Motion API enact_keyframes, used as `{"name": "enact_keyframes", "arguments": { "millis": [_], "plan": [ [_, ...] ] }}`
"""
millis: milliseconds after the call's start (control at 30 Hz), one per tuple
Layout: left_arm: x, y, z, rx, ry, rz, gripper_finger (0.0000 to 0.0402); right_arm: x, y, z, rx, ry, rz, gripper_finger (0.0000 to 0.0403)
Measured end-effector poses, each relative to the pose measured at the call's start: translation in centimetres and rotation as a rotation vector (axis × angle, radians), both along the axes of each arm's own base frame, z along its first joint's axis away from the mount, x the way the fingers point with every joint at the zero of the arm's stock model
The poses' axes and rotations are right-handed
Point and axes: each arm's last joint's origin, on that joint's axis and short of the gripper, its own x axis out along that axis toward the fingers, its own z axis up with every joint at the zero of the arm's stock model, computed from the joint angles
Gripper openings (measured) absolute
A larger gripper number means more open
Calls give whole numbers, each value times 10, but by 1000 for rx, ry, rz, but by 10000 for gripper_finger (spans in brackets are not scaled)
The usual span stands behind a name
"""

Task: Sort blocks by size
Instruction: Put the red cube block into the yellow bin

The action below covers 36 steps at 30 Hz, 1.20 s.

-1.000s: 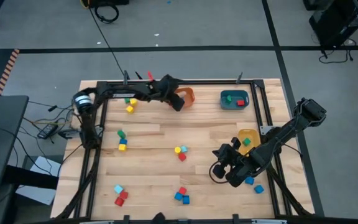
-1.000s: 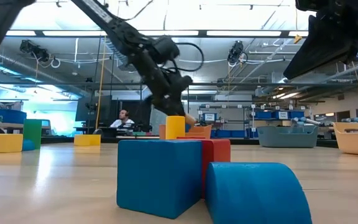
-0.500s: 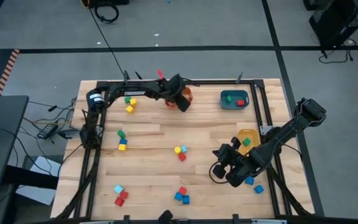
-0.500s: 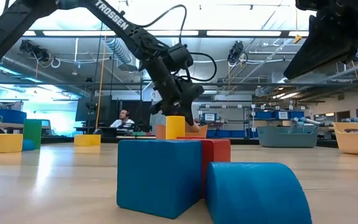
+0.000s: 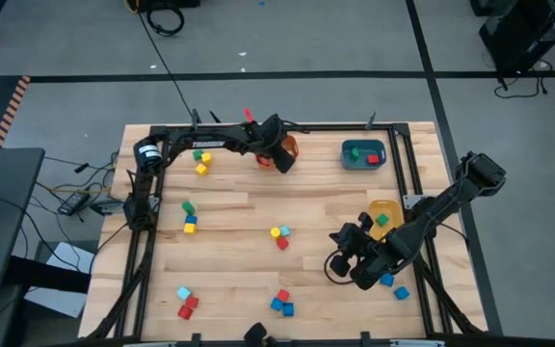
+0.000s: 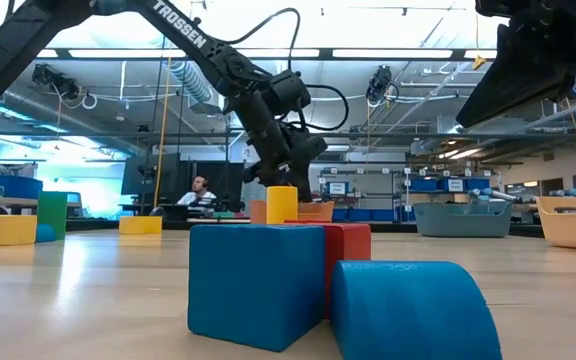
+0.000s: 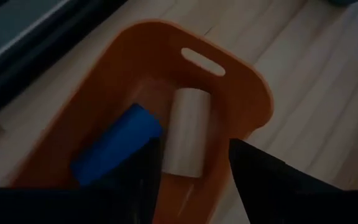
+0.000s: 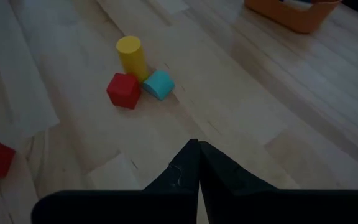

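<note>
Left gripper [image 7: 188,165] – fingers parted, nothing held – positioned over orange bin [image 7: 257,93] containing pale cylinder [image 7: 187,132], blue block [image 7: 114,146].

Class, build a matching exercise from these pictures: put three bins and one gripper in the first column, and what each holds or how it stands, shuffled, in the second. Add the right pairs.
1. orange bin
2. teal bin
3. yellow bin
4. right gripper

A. fingers shut, holding nothing
B. a green and a red block
C. a blue block and a pale cylinder
D. one green block showing, beside the right arm

Pairs: 1-C, 2-B, 3-D, 4-A
</note>
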Motion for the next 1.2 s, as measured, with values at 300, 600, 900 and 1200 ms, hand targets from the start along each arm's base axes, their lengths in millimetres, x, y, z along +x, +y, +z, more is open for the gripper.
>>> {"name": "enact_keyframes", "arguments": {
  "millis": [300, 600, 900, 1200],
  "plan": [
    [-9, -19, 38, 49, -17, -15, 195, 0, 0, 0, 9, 1, 3, 21],
    [-41, -116, 56, 242, -104, -15, 195, 2, 2, 1, 28, -24, -6, 21],
    [-119, -203, 41, 203, -280, -181, 195, 6, -1, 2, 12, -24, 16, 21],
    [-170, -265, 16, 276, -390, -276, 195, 35, 1, 14, 166, -98, 248, 50]
  ]
}}
